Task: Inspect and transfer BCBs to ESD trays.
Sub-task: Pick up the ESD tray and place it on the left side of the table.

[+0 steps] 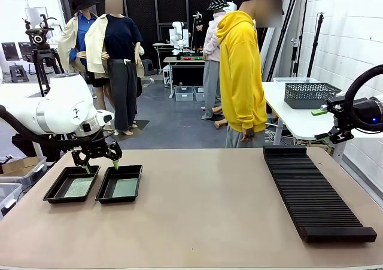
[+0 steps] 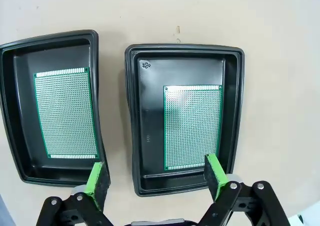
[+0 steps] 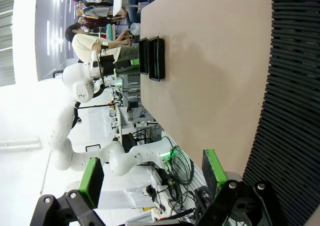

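Over at the robot's left end of the table, the left gripper is hanging just above the two ESD trays, and its jaws are standing wide open with nothing between the green pads. Both BCBs are lying flat inside the trays, one board per tray, so the transfer part is looking done to me. In the left wrist view the near board is sitting toward one side of its tray floor rather than centred, and one pad is hovering right over its lower corner.

If I were doing this bit, I'd be lifting straight up, keeping the fingers spread so a pad isn't snagging the tray rim or dragging that corner. No sideways swing until the pads are clear of the raised walls, since those trays are looking light and glossy and would probably be sliding easily.

The right gripper is parked off by the black slotted rack, jaws also open and holding nothing
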Controlling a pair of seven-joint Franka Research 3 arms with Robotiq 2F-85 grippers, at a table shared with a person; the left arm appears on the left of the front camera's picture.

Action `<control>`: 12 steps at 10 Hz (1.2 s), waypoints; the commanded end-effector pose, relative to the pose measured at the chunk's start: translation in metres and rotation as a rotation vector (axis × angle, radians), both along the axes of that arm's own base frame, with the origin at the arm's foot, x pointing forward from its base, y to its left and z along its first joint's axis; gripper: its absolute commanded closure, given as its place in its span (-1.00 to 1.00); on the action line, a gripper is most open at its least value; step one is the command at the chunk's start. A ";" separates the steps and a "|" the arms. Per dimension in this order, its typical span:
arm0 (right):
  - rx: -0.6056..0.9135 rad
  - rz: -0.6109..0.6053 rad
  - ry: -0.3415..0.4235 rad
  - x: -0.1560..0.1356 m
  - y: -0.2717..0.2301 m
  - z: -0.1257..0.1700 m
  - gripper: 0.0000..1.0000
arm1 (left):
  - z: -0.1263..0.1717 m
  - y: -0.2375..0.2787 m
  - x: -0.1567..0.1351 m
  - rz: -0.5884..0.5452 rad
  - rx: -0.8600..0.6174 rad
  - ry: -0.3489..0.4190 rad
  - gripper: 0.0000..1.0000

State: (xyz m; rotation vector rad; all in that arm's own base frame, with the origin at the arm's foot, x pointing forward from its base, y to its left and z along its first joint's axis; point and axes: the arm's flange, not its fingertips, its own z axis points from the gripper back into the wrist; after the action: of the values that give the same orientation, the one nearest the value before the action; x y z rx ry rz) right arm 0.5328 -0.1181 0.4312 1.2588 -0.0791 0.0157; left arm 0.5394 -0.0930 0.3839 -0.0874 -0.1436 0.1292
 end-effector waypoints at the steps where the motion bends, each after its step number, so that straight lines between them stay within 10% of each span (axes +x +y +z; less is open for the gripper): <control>1: 0.002 0.000 0.005 -0.002 0.002 0.000 -1.00 | -0.001 0.002 0.003 -0.005 0.012 -0.016 -1.00; 4: 0.002 0.000 0.005 -0.002 0.002 0.000 -1.00 | 0.000 0.000 0.000 0.000 0.000 0.000 -1.00; 12: 0.002 0.000 0.005 -0.002 0.002 0.000 -1.00 | 0.085 0.133 -0.062 -0.224 -0.829 0.003 -1.00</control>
State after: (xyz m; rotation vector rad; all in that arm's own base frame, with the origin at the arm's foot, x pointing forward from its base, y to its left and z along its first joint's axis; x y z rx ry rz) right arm 0.5328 -0.1184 0.4310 1.2589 -0.0789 0.0151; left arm 0.4731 0.0278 0.4739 -0.8527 -0.1153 -0.0474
